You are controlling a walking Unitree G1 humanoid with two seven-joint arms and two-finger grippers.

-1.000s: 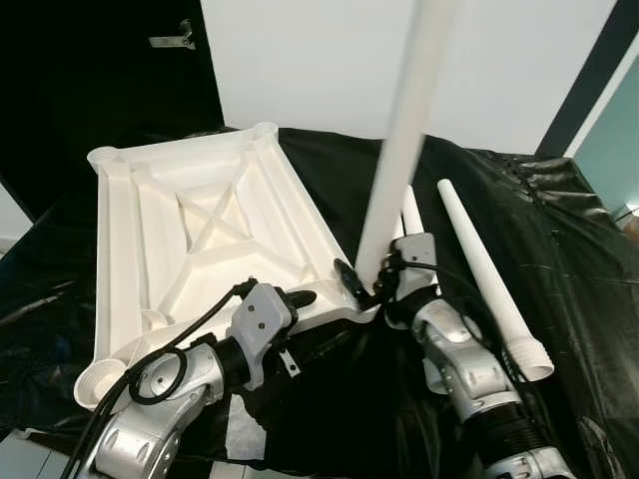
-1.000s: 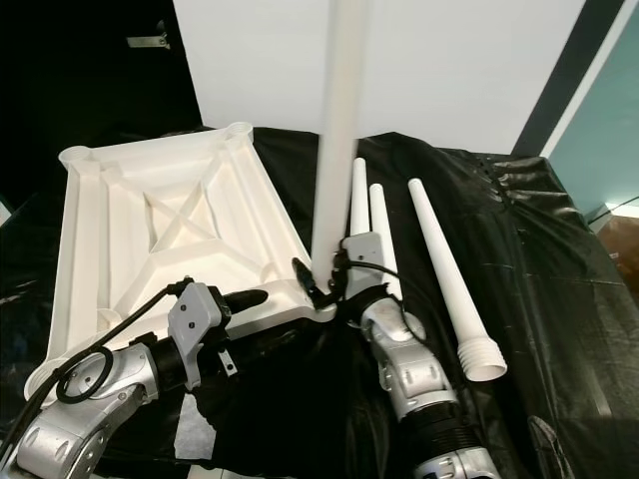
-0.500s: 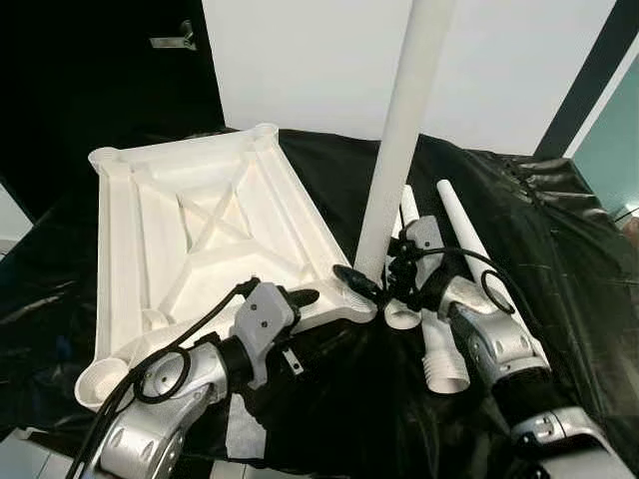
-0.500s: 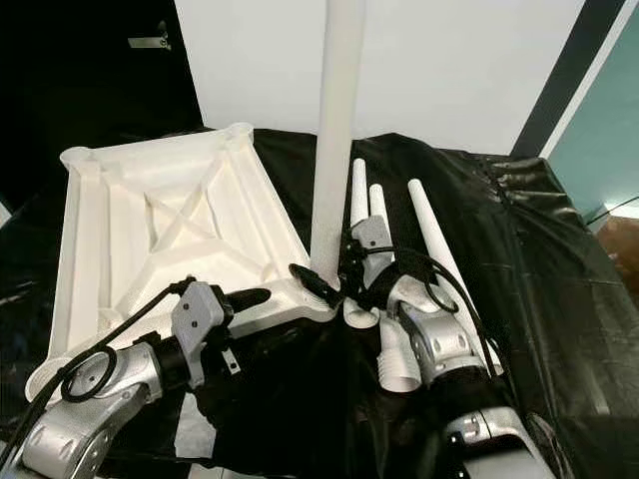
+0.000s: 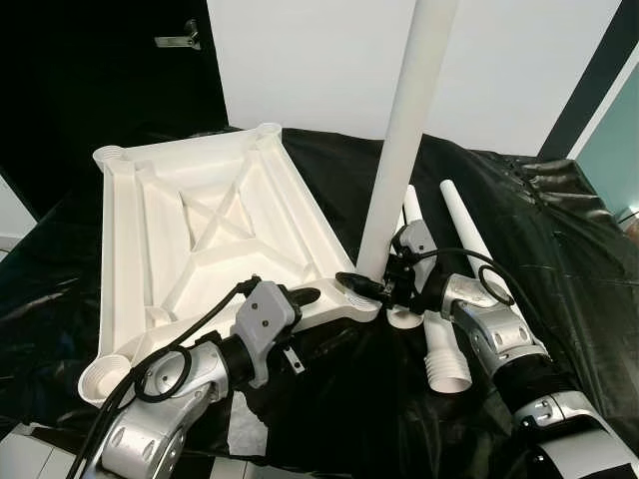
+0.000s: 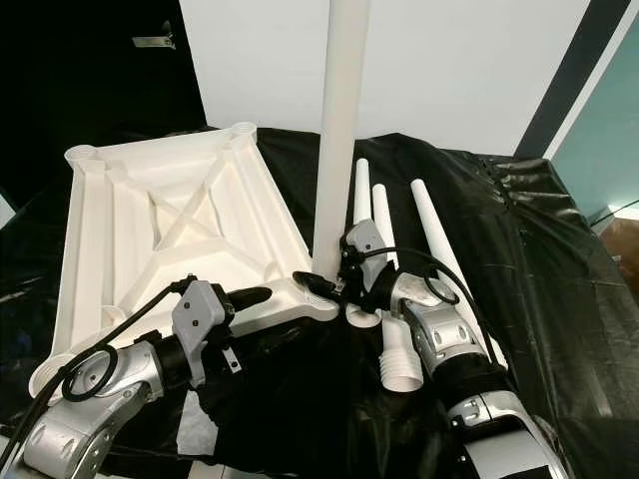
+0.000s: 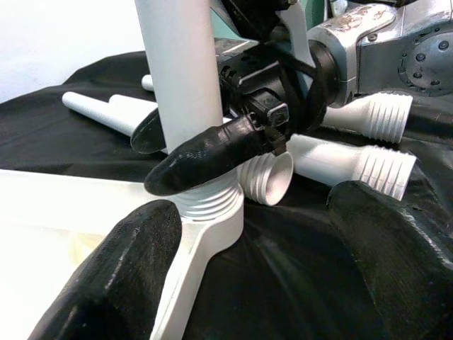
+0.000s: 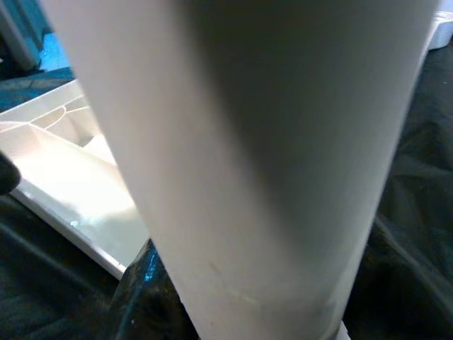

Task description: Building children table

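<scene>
1. Since 1 s ago: right arm has swung outward to the robot's right; right gripper [image 5: 371, 287] remains at the base of the upright leg [image 5: 399, 150]. Leg looks about as upright as before. Top and left arm unchanged.
2. Right gripper: fingers [image 7: 212, 152] pinched on the leg just above its ribbed end, one either side.
3. Upright leg: ribbed end seated in the near-right corner socket of the top [image 5: 200, 225]; long axis approx. vertical, slight lean, upper end out of frame.
4. Top: upside down on the black sheet [image 5: 559, 259], ribs facing up.
5. Left gripper [image 5: 300, 297]: at the top's near edge, just left of that socket; fingers [image 7: 120, 269] spread, holding nothing.
6. Three spare legs [image 5: 474, 244] lie flat right of the top, ribbed ends toward the robot.
</scene>
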